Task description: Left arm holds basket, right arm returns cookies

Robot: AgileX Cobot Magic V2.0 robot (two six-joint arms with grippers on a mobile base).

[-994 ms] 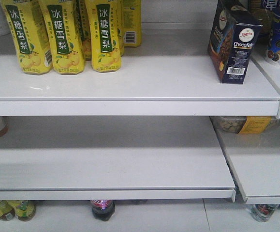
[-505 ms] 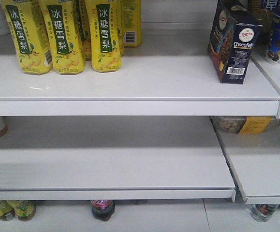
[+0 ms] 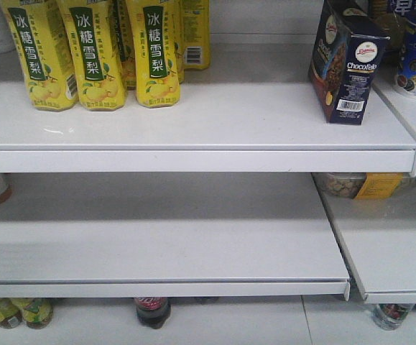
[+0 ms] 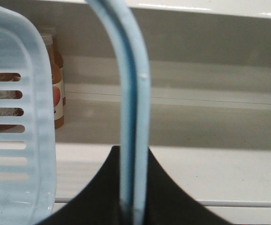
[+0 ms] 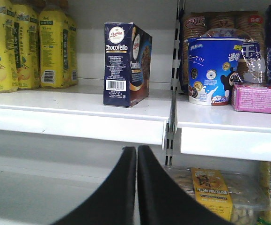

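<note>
White store shelves (image 3: 193,115) face you: cookies (image 3: 348,61) upright at two o'clock, bottles (image 3: 93,54) at ten. Left gripper (image 4: 134,206) clamps basket (image 4: 13,140) handle; right gripper (image 5: 136,154) pressed together, empty.

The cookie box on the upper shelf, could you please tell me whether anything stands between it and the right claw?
Nothing visible does. The cookie box stands upright and alone on the white shelf, clear of the yellow bottles to its left. The right claw sits lower, in front of the shelf edge, fingers closed and empty, with only open air between.
</note>
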